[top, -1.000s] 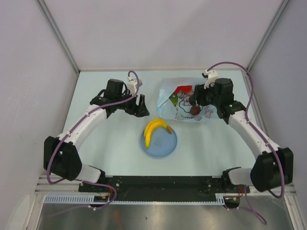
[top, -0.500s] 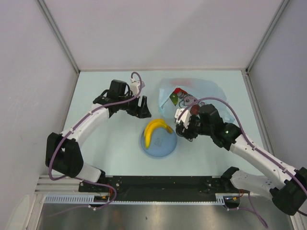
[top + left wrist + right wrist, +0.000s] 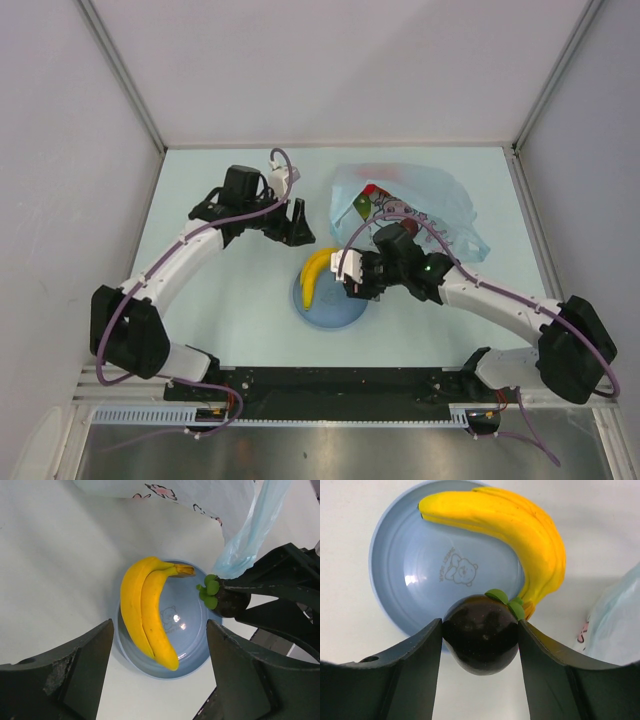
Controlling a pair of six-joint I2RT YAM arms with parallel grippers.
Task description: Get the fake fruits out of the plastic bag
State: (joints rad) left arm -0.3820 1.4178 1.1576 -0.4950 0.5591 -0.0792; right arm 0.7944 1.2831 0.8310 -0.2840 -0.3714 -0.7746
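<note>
One round blue plate [image 3: 334, 312] sits flat on the pale tabletop [image 3: 230, 290], near its middle. A faint bear outline [image 3: 460, 573] with lettering is printed in the plate's glossy well. White panels [image 3: 330, 70] enclose the tabletop on three sides. Brushed metal sheet [image 3: 330, 455] lies along the near edge.

Left arm [image 3: 180, 255] and right arm [image 3: 500, 298] have white links, black joints, purple cables.

Bright, even light; soft faint shadows; small glare on blue plate [image 3: 410, 580]; wrist-view near edges blurred.
</note>
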